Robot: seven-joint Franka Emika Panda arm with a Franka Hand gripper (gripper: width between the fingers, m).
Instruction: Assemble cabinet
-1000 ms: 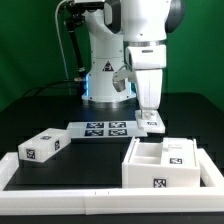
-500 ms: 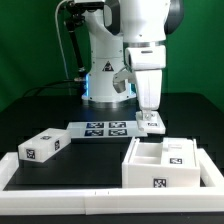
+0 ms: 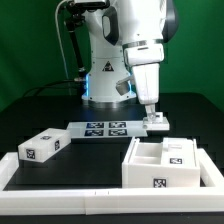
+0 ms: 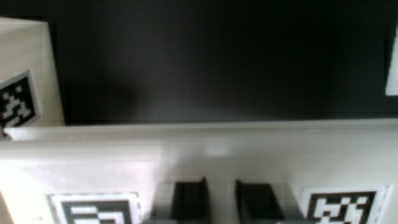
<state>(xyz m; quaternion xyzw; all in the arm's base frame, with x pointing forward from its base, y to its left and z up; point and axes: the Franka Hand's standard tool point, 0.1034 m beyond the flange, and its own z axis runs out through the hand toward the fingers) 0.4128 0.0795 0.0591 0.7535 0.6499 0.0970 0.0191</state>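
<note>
The cabinet body [image 3: 165, 163], an open white box with tags, lies at the front on the exterior view's right. My gripper [image 3: 153, 113] stands behind it, pointing down, shut on a small white tagged block [image 3: 157, 122] that is held in the air above the table. In the wrist view the two dark fingers [image 4: 187, 202] pinch a white rib of this block [image 4: 196, 150], with a tag on each side. Another small white tagged block [image 3: 42, 146] lies at the front on the exterior view's left.
The marker board [image 3: 104, 128] lies flat between the robot base and the parts. A raised white border [image 3: 60, 172] runs along the front of the work area. A white tagged edge [image 4: 18, 85] shows in the wrist view; I cannot tell which piece it is.
My gripper has tilted and shifted a little toward the exterior view's right, and the small block in it has moved the same way.
</note>
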